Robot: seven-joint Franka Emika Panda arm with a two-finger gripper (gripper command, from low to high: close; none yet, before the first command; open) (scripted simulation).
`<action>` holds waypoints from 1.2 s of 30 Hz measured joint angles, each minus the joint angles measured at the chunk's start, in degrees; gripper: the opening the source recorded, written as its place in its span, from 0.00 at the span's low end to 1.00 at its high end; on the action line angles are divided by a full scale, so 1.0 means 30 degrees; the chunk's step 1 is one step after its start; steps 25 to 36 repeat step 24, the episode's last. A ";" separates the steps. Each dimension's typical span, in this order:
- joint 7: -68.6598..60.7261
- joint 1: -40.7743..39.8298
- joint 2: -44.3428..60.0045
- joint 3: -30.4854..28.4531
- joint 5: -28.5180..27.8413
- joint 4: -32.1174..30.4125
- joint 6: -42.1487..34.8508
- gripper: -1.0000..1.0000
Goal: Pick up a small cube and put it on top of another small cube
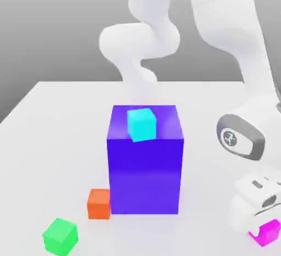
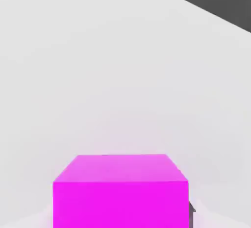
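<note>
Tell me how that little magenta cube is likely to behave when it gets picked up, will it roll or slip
The magenta cube looks rigid, with flat faces and crisp edges, so it probably won't roll and should sit flush between flat pads. Its surface looks smooth and plain, so it might slip under a weak squeeze. It is far smaller than the blue-violet block, so it is likely light.

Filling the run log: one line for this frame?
phase: at pick | gripper: low over magenta cube, fingers unclear | cyan cube: atop blue block | orange cube, green cube: on table | stack: not done
</note>
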 joint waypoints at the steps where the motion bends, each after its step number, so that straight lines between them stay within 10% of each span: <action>1: -0.0229 -0.0174 -0.0630 0.0237 0.0307 -0.0148 -0.0477 0.00; 20: -0.3586 -1.0147 -0.3407 -0.5803 0.5562 -0.2053 -0.1059 0.00; 21: -0.3742 -1.0446 -0.2766 -0.5818 0.5793 -0.1978 -0.0497 1.00; 36: -0.3742 -1.0446 -0.2766 -0.5818 0.5793 -0.1978 -0.0497 1.00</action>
